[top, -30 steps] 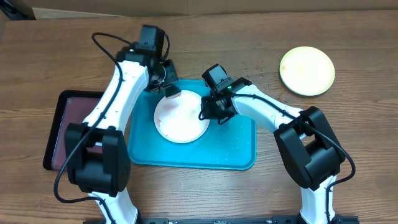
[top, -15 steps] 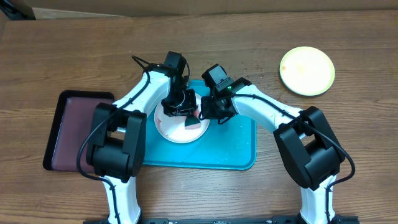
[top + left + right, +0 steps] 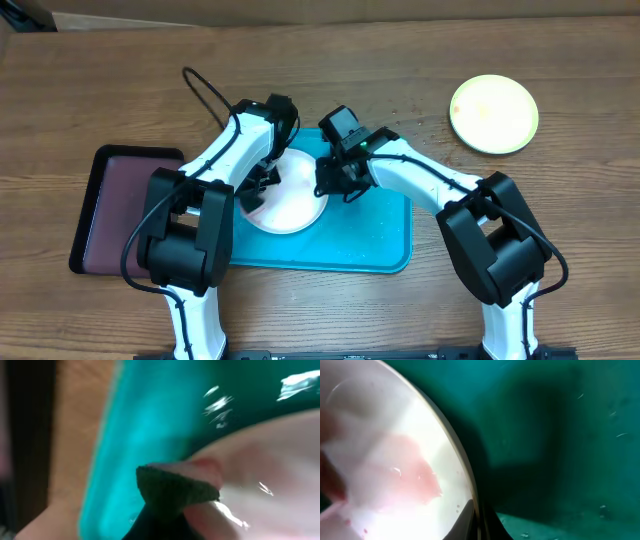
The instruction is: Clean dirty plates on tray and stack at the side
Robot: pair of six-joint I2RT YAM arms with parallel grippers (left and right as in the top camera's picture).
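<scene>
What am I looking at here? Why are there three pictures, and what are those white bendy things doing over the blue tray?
Those are a robot's left arm and right arm, each ending in a two-finger gripper. The wide picture comes from a camera above the wooden table. The two blurry close-ups come from small cameras on the arms' wrists. On the table lie a cyan tray with a white plate on it, a maroon tray to one side, and a yellow-green plate set apart. The left gripper appears to hold a dark scrubbing pad against the white plate, which shows pink smears. The right gripper seems to pinch that plate's rim.
</scene>
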